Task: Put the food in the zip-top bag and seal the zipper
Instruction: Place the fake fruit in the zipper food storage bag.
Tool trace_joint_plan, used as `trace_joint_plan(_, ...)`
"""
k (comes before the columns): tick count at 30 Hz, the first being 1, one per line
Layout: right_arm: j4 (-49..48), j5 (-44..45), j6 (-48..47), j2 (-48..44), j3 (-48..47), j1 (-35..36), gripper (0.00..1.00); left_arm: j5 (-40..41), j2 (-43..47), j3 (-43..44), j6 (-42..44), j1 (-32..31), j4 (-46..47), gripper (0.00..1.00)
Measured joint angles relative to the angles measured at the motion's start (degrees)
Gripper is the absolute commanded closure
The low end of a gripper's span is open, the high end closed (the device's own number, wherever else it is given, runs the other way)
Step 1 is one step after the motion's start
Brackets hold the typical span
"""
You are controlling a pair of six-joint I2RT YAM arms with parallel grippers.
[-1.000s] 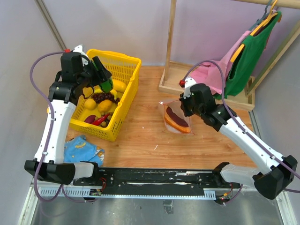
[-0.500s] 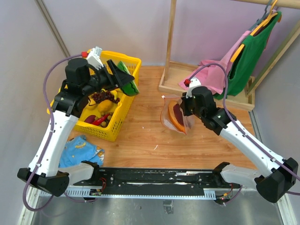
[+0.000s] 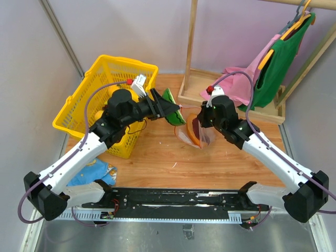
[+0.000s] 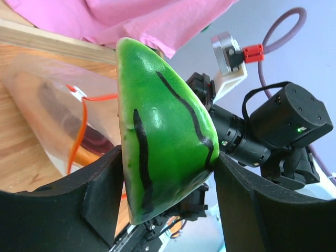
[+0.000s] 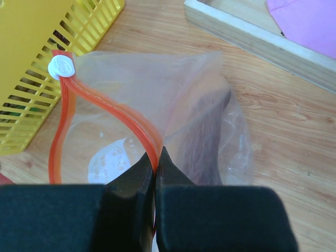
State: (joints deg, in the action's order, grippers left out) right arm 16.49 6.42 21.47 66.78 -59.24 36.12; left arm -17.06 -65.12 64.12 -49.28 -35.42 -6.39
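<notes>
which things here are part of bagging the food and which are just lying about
In the job: watermelon wedge in the left gripper; zip-top bag; its zipper, pinched by the right gripper; dark food piece inside the bag.
Lying about: yellow basket, blue cloth, wooden rack, pink and green clothes.

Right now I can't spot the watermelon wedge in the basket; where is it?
In the top view, the watermelon wedge is held by the left gripper, just left of the zip-top bag and right of the yellow basket.

Bright even light, soft shadows; wrist views blurred at near edges.
</notes>
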Motion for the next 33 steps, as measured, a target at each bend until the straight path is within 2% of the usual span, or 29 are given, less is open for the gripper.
trace_joint_plan(6, -1.7, -1.0, 2.4, 0.6, 0.3, 0.0, 0.99, 6.0, 0.0, -5.8, 0.0, -5.6, 7.8, 0.98)
trace_joint_plan(14, -3.3, -3.0, 4.0, 0.8, 0.4, 0.0, 0.99, 10.8, -3.4, -8.9, 0.5, -9.1, 13.6, 0.96)
trace_joint_plan(27, -4.3, -4.7, 4.3, -0.3, 1.0, 0.0, 0.99, 11.6, -8.1, -10.6, 0.4, -11.4, 16.4, 0.91)
trace_joint_plan(31, -4.8, -4.7, 4.3, -0.6, 1.0, 0.0, 0.99, 11.4, -8.3, -11.6, 0.0, -11.6, 16.7, 0.87)
trace_joint_plan(33, -4.9, -4.9, 4.3, -0.6, 1.0, 0.0, 0.99, 11.2, -8.5, -12.0, -0.2, -11.6, 16.7, 0.81)
